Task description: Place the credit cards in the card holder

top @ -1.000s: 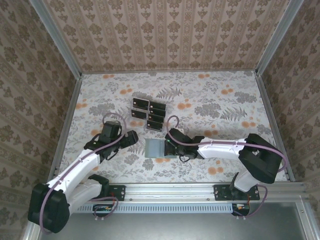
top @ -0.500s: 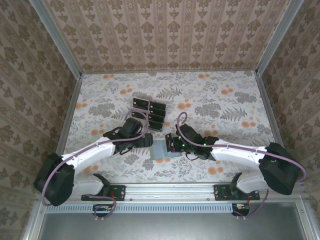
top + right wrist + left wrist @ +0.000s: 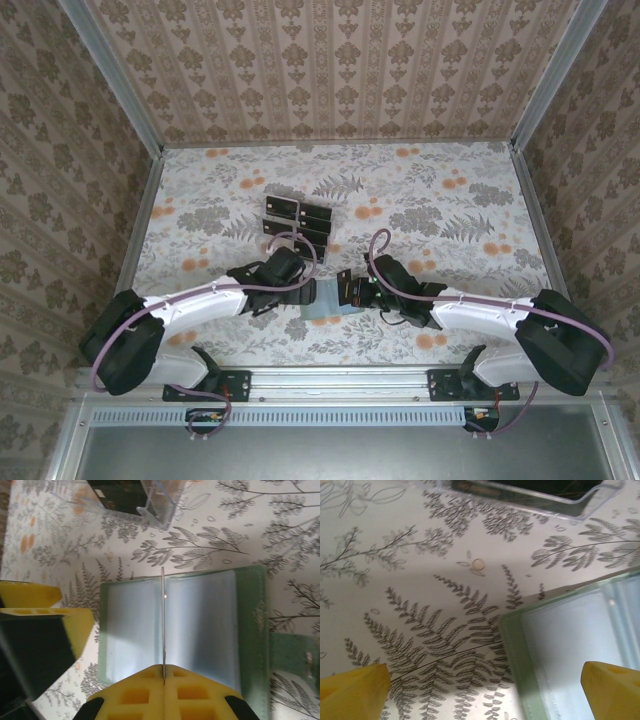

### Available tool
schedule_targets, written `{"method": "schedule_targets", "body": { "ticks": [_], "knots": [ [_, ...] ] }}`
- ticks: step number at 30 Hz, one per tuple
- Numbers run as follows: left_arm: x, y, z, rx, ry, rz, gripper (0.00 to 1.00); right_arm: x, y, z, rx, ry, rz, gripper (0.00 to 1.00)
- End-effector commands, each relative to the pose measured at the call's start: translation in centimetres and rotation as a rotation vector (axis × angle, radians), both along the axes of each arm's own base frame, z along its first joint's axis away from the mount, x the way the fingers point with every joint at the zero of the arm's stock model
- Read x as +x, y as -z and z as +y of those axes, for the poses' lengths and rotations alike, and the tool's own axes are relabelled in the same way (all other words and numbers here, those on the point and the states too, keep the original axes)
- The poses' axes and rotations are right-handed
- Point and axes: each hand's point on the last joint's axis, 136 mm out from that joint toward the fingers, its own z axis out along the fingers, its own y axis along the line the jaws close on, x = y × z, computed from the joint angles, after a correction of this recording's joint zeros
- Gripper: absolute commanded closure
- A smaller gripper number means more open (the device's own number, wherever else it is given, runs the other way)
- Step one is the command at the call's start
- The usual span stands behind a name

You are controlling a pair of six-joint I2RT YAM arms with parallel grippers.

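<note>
Left arm reached farther right; left pincer (image 3: 303, 292) wide open beside card holder (image 3: 325, 311); right pincer (image 3: 344, 290) clamps a black card (image 3: 163, 605).

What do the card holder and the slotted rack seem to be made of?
Card holder: matte grey-green cover, perhaps fabric or soft plastic; pale translucent pockets, likely thin plastic film. Rack: clear glossy hard plastic, perhaps acrylic; see-through walls.
</note>
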Motion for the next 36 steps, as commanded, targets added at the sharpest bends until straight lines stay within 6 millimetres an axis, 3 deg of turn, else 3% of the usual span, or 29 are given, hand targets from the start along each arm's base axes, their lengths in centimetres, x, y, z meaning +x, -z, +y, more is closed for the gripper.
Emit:
{"method": "schedule_targets", "body": {
  "ticks": [1, 12, 21, 30, 36],
  "knots": [
    [0.0, 0.1, 1.0, 0.003, -0.075, -0.017, 0.0, -0.4, 0.1, 0.9, 0.033, -0.029, 0.004, 1.0],
    [-0.2, 0.0, 2.5, 0.015, -0.114, -0.026, 0.0, -1.2, 2.2, 2.7, 0.006, -0.062, 0.048, 1.0],
    [0.1, -0.6, 3.0, 0.009, -0.11, -0.033, 0.0, -1.2, 2.2, 4.7, 0.023, -0.079, 0.052, 1.0],
    [-0.1, -0.4, 3.0, 0.047, -0.051, -0.041, 0.0, -1.1, -0.8, 2.7, 0.009, -0.032, -0.019, 1.0],
    [-0.1, 0.2, 2.6, 0.08, -0.022, -0.041, 0.0, -1.1, -0.4, 2.5, -0.005, -0.029, -0.012, 1.0]
  ]
}}
